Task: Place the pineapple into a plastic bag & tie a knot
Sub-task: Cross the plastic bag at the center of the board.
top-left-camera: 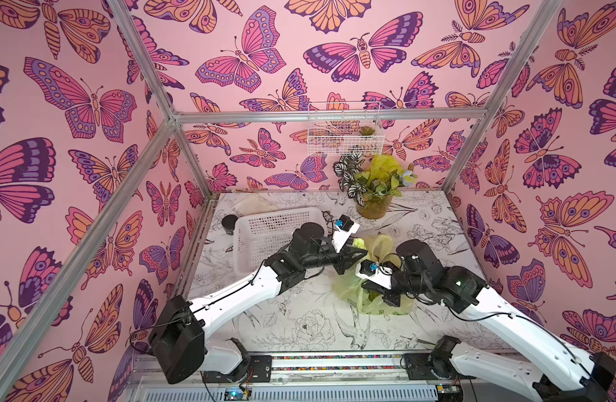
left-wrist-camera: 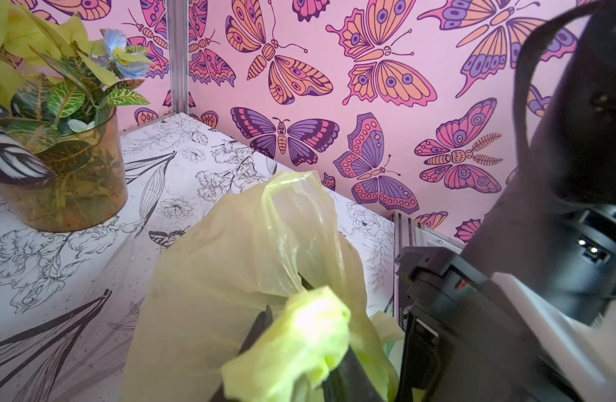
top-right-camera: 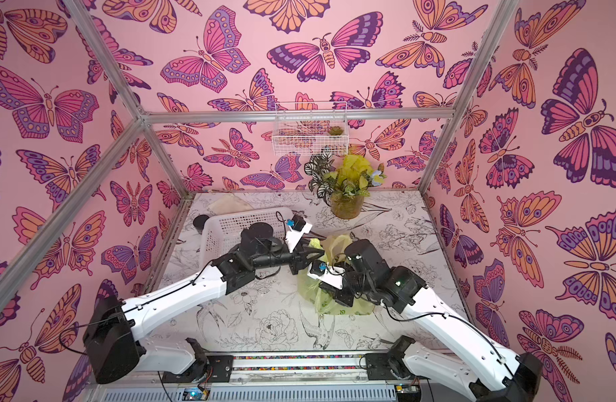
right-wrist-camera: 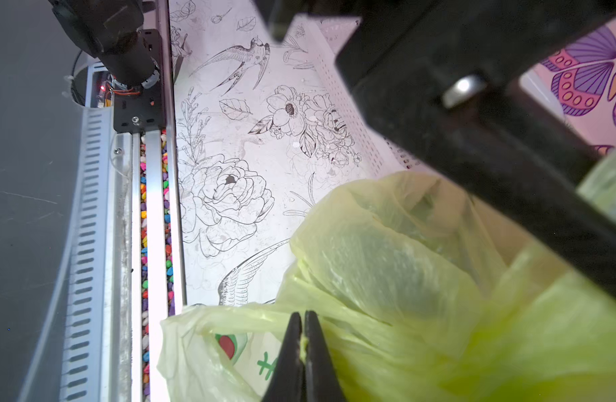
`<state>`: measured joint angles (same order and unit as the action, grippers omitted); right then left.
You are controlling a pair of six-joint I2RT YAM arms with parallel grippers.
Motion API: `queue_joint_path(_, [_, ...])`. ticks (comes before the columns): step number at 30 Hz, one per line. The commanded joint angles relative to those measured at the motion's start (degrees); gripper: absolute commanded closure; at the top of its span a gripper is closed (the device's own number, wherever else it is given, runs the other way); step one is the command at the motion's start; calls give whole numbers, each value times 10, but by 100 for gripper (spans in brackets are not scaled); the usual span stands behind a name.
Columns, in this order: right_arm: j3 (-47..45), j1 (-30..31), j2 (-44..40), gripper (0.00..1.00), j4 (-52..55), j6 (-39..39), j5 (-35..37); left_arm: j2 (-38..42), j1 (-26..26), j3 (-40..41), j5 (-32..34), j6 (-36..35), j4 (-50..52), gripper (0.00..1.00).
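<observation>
Two grippers attend the plastic bag [top-left-camera: 348, 289], lower right of centre in both top views. The right gripper [right-wrist-camera: 303, 334] is clenched on its film; the left gripper [top-left-camera: 360, 255] is masked by plastic, jaw state not determinable. Film judged light, limp and slippery; best grasped at the bunched handle [left-wrist-camera: 299, 334].

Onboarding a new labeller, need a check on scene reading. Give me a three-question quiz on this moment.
1. True or false: the right gripper is shut on the thin translucent yellow-green plastic bag.
2. What stands beyond the bag, at the back of the floral-print table? A) a leafy plant in an amber translucent pot B) a blue bucket C) a red box
3. On which side of the robot, left or right, does the white perforated plastic basket lie?
Key: 1 true; 2 A; 3 left.
</observation>
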<state>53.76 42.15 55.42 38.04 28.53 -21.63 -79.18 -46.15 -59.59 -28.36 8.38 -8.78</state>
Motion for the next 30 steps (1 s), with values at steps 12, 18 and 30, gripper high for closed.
queue_joint_path(12, [-29,5,-13,100,-55,78,7,-72,16,-95,-150,-120,190,43])
queue_joint_path(18, [-36,5,-18,100,-60,91,14,-74,31,-111,-155,-143,241,55])
queue_joint_path(30, [-34,5,-5,100,-70,91,19,-101,33,-134,-223,-159,259,53])
